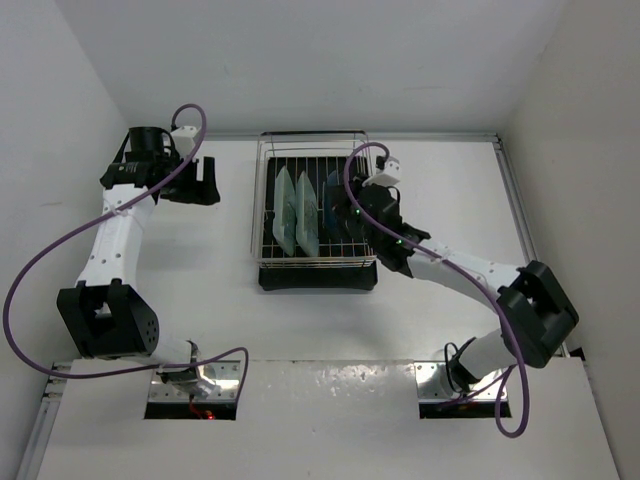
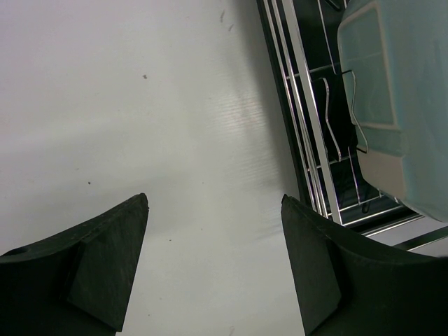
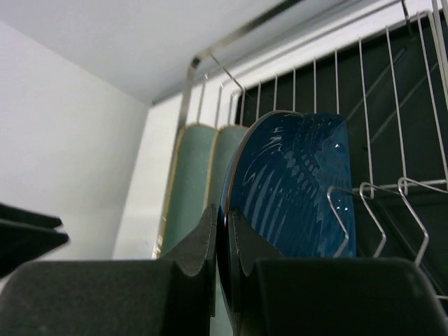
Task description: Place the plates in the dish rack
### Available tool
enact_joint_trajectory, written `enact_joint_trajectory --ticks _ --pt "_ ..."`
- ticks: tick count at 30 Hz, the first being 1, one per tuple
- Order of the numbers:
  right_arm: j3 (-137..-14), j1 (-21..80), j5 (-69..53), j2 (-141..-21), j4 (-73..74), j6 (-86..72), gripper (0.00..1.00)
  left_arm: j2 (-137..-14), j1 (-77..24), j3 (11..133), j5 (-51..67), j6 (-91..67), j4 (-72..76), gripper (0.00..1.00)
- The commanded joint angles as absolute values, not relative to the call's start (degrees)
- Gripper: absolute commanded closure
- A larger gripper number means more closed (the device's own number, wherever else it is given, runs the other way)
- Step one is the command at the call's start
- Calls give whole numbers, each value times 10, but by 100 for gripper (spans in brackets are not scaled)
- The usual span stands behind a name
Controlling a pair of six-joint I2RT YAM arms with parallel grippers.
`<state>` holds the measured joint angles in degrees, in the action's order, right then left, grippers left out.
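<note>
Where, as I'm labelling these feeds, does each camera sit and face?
Top external: overhead behind the bases, looking down on the dish rack; both arms show.
Left wrist: looks down past the open left claw at table beside the rack.
Right wrist: looks along the right claw, shut on the blue plate.
Shared: all see the mint plates.

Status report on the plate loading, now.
Left pincer open over table beside dish rack. Right pincer shut on blue plate, upright in rack. Two mint plates already slotted. No obstruction seen.
</note>
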<state>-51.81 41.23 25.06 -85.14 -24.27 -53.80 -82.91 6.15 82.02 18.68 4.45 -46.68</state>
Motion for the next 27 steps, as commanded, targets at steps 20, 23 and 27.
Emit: enact_joint_trajectory --ticks 20,23,27 --pt "-579 388 102 -896 -173 -468 63 -808 70 836 201 46 -460 19" --pt "-608 388 91 -896 -144 -446 60 -808 70 836 201 46 -460 19" --pt "-628 395 78 -889 -130 -403 60 -808 70 836 201 46 -460 19"
